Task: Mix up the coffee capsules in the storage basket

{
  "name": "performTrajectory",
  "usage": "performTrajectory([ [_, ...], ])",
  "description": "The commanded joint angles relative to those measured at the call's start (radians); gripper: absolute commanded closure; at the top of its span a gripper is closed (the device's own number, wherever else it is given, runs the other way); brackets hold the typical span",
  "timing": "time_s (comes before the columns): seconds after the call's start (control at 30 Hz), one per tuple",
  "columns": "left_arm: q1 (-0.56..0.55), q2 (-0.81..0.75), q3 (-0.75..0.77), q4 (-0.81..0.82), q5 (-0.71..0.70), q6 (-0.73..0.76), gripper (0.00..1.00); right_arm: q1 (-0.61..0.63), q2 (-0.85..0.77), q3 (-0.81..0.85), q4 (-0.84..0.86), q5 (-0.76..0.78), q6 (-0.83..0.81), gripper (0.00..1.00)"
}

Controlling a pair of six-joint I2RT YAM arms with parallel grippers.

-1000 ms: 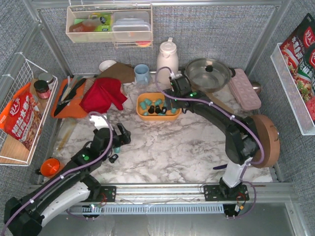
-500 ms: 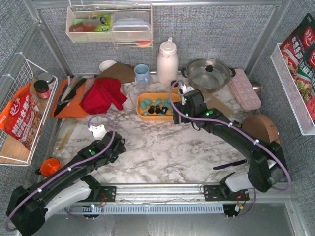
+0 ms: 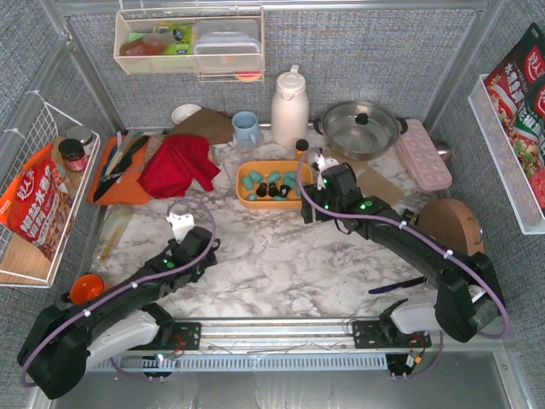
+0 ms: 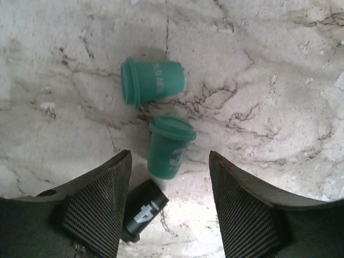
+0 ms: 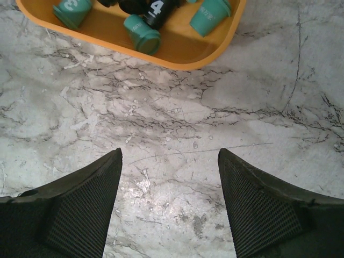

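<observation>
The orange-yellow storage basket (image 3: 243, 192) stands at the table's middle back and holds several teal and a few black coffee capsules (image 3: 269, 182). The right wrist view shows its near rim (image 5: 177, 58) with teal capsules (image 5: 142, 33) and a black one marked 4 (image 5: 156, 7). My right gripper (image 3: 309, 207) (image 5: 170, 161) is open and empty over bare marble just in front of the basket's right end. My left gripper (image 3: 202, 246) (image 4: 169, 177) is open over three loose capsules on the marble: two teal ones (image 4: 154, 80) (image 4: 169, 149) and a black one (image 4: 142, 209) beside the left finger.
A red cloth (image 3: 179, 162), an orange cutting board with knives (image 3: 119, 177), a blue mug (image 3: 245, 128), a white thermos (image 3: 289, 98) and a pot (image 3: 359, 126) line the back. A pink egg tray (image 3: 423, 153) and a round brown board (image 3: 451, 228) are at the right.
My right gripper has drawn back from over the basket to the marble in front of its right end. My left arm has swung over the loose capsules, hiding them from above.
</observation>
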Motion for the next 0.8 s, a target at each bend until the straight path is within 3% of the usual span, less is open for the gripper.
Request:
performTrajectory([
  [0.0, 0.025, 0.027, -0.003, 0.083, 0.01, 0.085, 0.32, 0.001, -0.021, -0.006, 0.025, -0.012, -0.011, 0.24],
  [0.37, 0.048, 0.123, 0.023, 0.095, 0.071, 0.105, 0.39, 0.001, -0.026, -0.005, 0.022, -0.023, -0.01, 0.24],
  [0.77, 0.055, 0.34, 0.114, 0.028, 0.053, 0.058, 0.45, 0.001, -0.021, -0.005, 0.019, -0.027, -0.013, 0.24],
])
